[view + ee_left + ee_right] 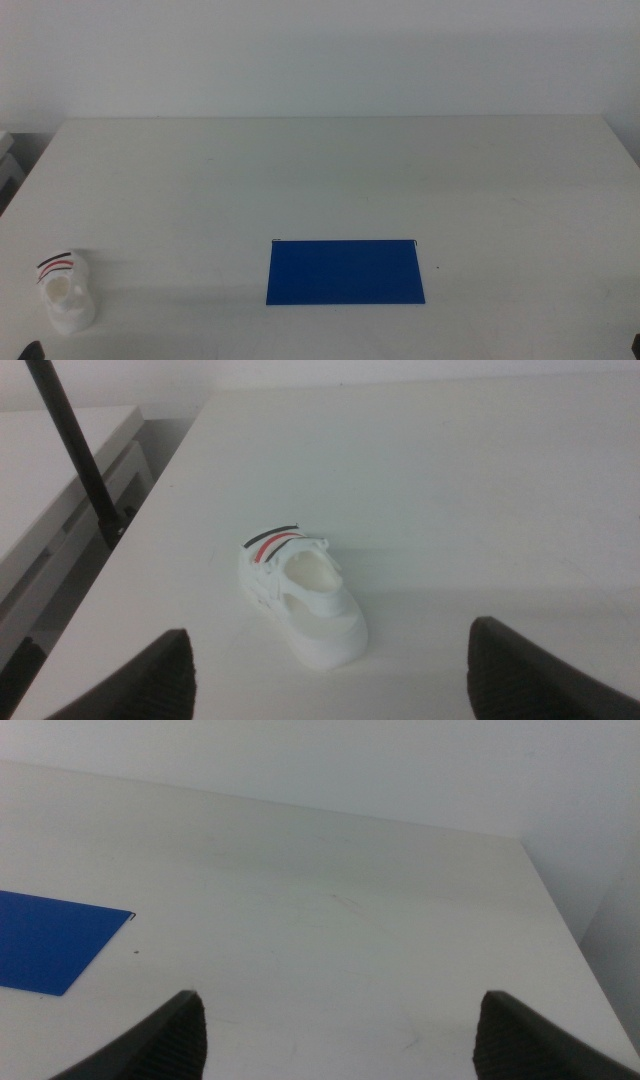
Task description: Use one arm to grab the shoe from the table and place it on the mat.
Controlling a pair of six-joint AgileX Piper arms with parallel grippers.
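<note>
Near the table's (pixel 330 170) left edge, the shoe (pixel 301 603) faces the wide-spread left hand (pixel 330 670).

The middle camera looks down over the surface (pixel 330 170); each wrist camera looks low past its fingers (pixel 165 670), the left seeing the shoe (pixel 66 292), the right the mat (pixel 345 271).
</note>
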